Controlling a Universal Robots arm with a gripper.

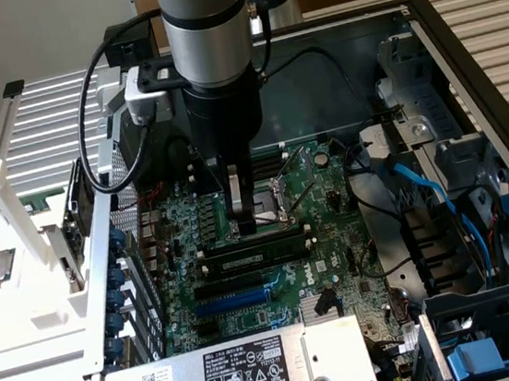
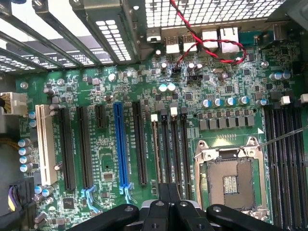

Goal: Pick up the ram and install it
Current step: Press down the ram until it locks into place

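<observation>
One arm vertical over motherboard (image 1: 331, 209), pincer (image 1: 241, 212) closed, empty, above seated ram (image 1: 252, 244).

An open computer case (image 1: 460, 44) holds a green motherboard (image 2: 120, 82) with an empty CPU socket (image 2: 230, 180) and a blue expansion slot (image 2: 121, 144) beside black ones. A red-and-black twisted wire (image 2: 211, 45) loops near the rear ports. Blue cables (image 1: 431, 192) run along the drive bays, and a labelled power supply (image 1: 245, 377) sits at the case's near edge.
</observation>
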